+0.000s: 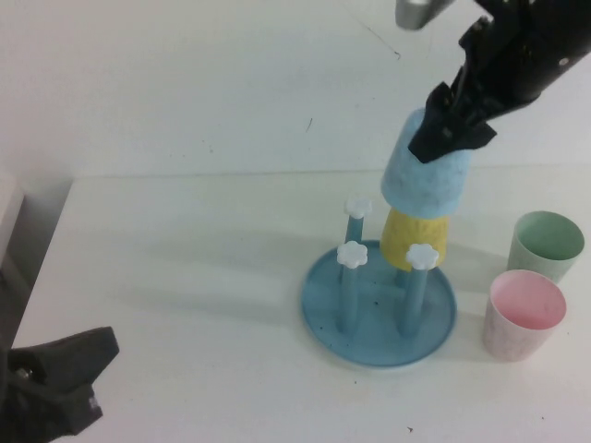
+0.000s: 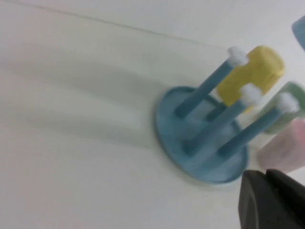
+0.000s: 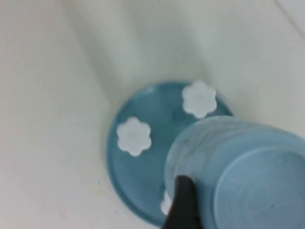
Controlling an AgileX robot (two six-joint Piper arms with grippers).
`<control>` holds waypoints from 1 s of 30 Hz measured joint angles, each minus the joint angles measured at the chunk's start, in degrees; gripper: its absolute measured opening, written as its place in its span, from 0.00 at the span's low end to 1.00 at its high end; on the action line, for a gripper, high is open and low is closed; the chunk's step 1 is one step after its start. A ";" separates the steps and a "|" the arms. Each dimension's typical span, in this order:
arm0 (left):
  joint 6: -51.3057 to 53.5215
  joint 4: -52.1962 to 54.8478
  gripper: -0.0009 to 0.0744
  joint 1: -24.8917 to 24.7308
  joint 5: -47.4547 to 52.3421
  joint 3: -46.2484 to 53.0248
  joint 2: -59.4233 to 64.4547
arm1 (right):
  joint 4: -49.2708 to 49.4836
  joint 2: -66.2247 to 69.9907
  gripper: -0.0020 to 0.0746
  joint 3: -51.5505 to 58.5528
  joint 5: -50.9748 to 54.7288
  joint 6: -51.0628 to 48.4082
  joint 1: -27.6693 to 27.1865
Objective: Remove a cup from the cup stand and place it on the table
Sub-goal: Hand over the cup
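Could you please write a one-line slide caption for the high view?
Right gripper lifts the light blue cup above the cup stand; left gripper sits near the table's corner.

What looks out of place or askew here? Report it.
Nothing is spilled or damaged. The right hand holds the cup upside down and tilted above the cup stand; the yellow cup leans on its peg. The left hand is raised, apart.

All views share cup stand (image 1: 379, 309); wrists seemingly closer.
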 joint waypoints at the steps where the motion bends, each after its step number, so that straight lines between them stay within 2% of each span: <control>1: 0.00 -3.30 0.01 0.00 -0.10 0.00 0.00 | 0.97 -0.26 0.72 -1.46 0.00 0.20 0.00; 3: 0.24 -11.89 0.02 0.00 -0.46 0.00 0.00 | 5.09 -1.03 0.72 -3.49 0.00 0.45 0.00; 6: 3.05 -25.72 0.12 0.00 -0.83 0.00 0.00 | 14.86 -2.05 0.72 -4.21 0.00 -1.16 0.00; 8: 6.25 -34.39 0.25 0.00 -1.38 0.00 0.00 | 21.03 -2.15 0.72 -4.21 0.00 -2.87 0.00; 10: 13.19 -44.96 0.45 0.00 -2.81 -0.09 0.00 | 27.39 -2.02 0.72 -3.68 0.00 -4.61 0.00; 11: 14.32 -46.69 0.50 0.00 -3.23 -0.09 0.00 | 31.64 -1.91 0.72 -2.80 0.00 -5.88 0.00; 12: 16.81 -48.91 0.60 0.00 -4.07 -0.22 0.11 | 33.74 -1.81 0.72 -2.14 0.00 -6.59 0.00; 13: 18.16 -50.23 0.66 0.00 -4.64 -0.47 0.09 | 36.26 -1.65 0.72 -1.07 0.00 -7.35 0.00; 15: 19.58 -51.23 0.72 0.00 -4.80 -0.61 0.09 | 40.73 -1.25 0.72 1.15 0.00 -8.74 0.00; 21: 20.85 -52.03 0.71 0.00 -3.38 -0.96 0.09 | 51.76 1.01 0.72 8.57 -0.13 -13.09 1.61; 30: 20.74 -52.17 0.69 0.00 -2.06 -0.96 0.09 | 61.54 4.20 0.72 10.22 -0.72 -18.78 8.30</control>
